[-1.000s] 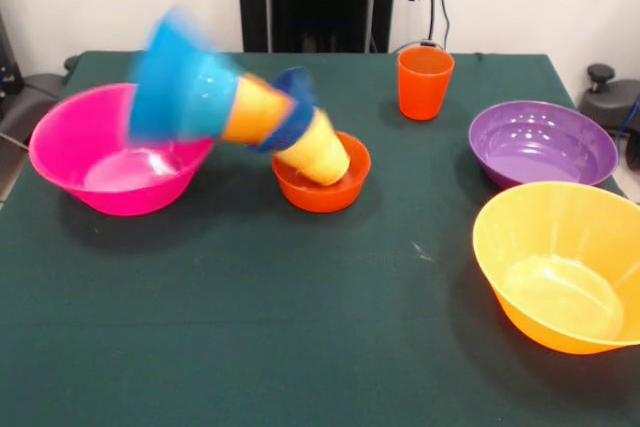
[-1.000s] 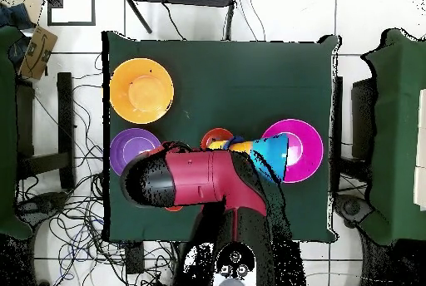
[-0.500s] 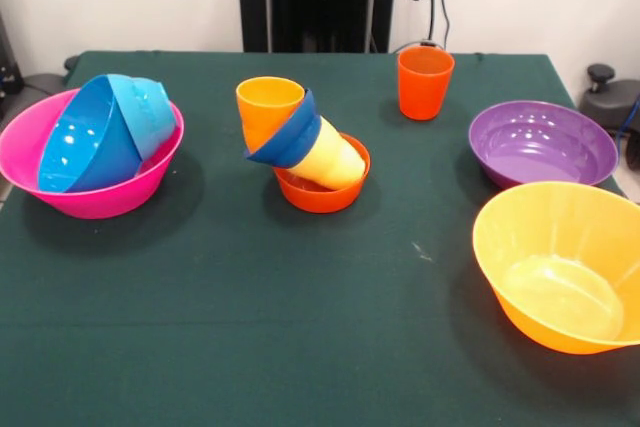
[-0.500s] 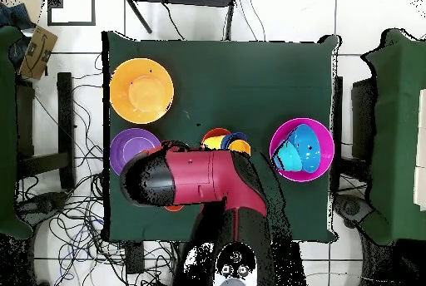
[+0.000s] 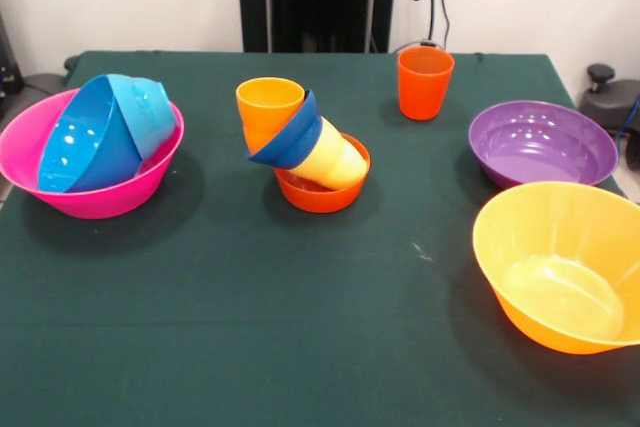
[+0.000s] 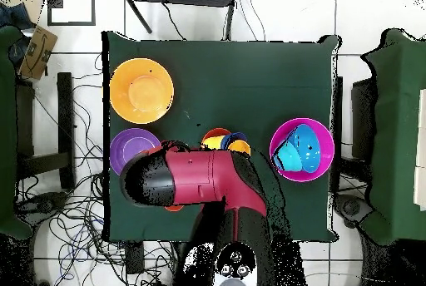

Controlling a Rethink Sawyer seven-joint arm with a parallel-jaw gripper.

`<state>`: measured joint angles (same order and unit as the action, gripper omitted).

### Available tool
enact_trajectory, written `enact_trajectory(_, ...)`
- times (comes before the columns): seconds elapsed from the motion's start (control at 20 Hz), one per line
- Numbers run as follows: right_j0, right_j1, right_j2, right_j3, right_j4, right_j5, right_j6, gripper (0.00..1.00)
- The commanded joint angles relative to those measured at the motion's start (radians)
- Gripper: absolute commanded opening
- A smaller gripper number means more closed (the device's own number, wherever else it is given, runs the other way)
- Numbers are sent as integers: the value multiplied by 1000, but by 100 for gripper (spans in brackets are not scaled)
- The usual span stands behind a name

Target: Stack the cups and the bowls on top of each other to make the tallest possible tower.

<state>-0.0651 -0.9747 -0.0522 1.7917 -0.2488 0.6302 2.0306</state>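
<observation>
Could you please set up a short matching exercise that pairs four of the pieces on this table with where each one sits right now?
Things:
1. cyan bowl
2. yellow cup
3. red-orange cup
4. light orange cup

Places:
A. standing upright alone on the cloth
B. lying tipped in the small orange-red bowl
C. lying in the pink bowl
D. nested in the dark blue bowl

Pairs: 1-C, 2-B, 3-A, 4-D

In the overhead view the red and black arm (image 6: 200,181) covers the red-orange cup and hides the near parts of the small orange-red bowl (image 6: 215,135) and the purple bowl (image 6: 129,148); the gripper's dark fingers show at the top edge of the front view. In the front view the right edge cuts off the yellow-orange bowl (image 5: 560,262); the medium blue bowl (image 5: 85,142) hides part of the cyan bowl (image 5: 148,115).
</observation>
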Motion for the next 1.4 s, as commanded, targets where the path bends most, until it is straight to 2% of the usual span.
enact_trajectory(0.05,16,37,31,44,-37,-16,55,100)
enact_trajectory(0.45,-4,26,42,64,-30,-57,40,100)
enact_trajectory(0.85,-59,65,63,76,-72,-226,16,100)
enact_trajectory(1.0,-49,70,29,45,-108,-256,20,100)
enact_trajectory(1.25,-82,74,62,66,-78,-305,6,100)
enact_trajectory(1.4,-76,68,52,74,-81,-317,10,100)
